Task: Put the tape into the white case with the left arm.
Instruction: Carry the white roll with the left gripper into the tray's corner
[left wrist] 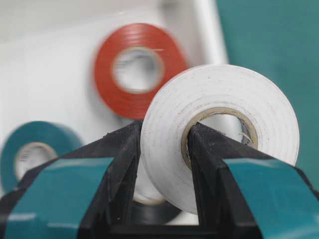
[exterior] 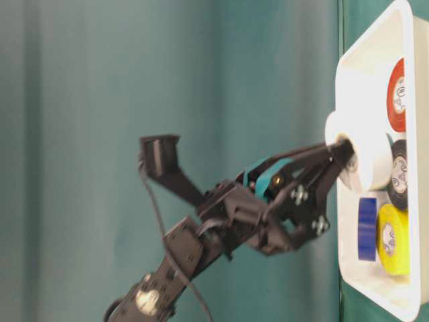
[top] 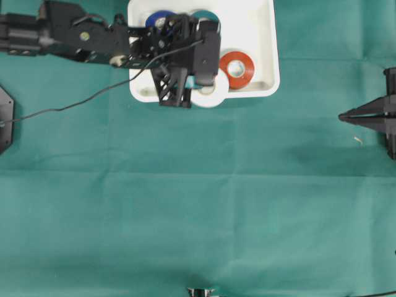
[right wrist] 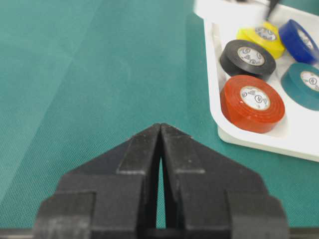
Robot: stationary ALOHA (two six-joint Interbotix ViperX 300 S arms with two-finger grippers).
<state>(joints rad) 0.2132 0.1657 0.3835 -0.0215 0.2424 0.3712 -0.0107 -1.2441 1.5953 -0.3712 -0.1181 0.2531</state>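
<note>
Although the white tape roll (top: 210, 93) sits over the white case's (top: 263, 37) lower rim in the overhead view, it is not yet released. From table level, the left gripper (exterior: 342, 157) carries it above the rim. The left wrist view shows one finger (left wrist: 209, 164) through its core, clamped. The right gripper (right wrist: 160, 144) rests shut, empty.

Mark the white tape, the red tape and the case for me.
white tape (left wrist: 164, 129): left wrist view, its flat side face.
red tape (top: 237, 69): overhead view, its top face.
case (top: 263, 18): overhead view, bare floor near its right rim.
</note>
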